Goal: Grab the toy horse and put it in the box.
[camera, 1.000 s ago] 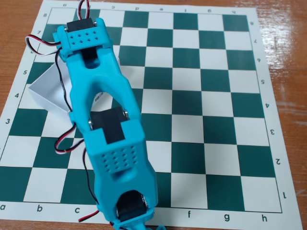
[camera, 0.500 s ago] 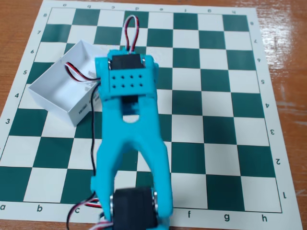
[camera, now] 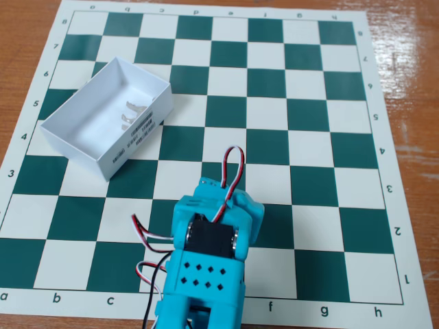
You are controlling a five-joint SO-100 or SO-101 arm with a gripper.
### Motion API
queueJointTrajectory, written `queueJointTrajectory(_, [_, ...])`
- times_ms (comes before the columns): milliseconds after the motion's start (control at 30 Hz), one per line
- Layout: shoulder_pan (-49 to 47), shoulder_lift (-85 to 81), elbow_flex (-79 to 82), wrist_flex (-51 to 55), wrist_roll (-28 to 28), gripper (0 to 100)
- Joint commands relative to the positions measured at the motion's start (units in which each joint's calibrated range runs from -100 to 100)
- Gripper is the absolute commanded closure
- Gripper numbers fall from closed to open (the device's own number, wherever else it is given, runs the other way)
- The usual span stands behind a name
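The white box lies tilted on the upper left of the chessboard, with black print on its long side facing the arm. The toy horse, tiny and pale grey-white, lies inside the box near its right wall. My blue arm stands at the bottom middle of the board, folded back. Its gripper end points down at the board, about two squares to the right of and below the box. The fingers are hidden under the wrist body, so I cannot tell how the jaws stand. Nothing shows held.
The green-and-white chessboard mat lies on a wooden table. Red, white and black cables loop up from the arm's wrist.
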Motion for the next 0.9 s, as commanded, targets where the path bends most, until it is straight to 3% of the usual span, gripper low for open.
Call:
queueJointTrajectory(0, [1.2,-7.8,4.5,3.0,-0.3,100])
queueJointTrajectory(433, [-3.6,-15.1,7.4,18.7,-1.5,100])
queueJointTrajectory(867, [-4.9,-14.9,7.4,18.7,-1.8,100])
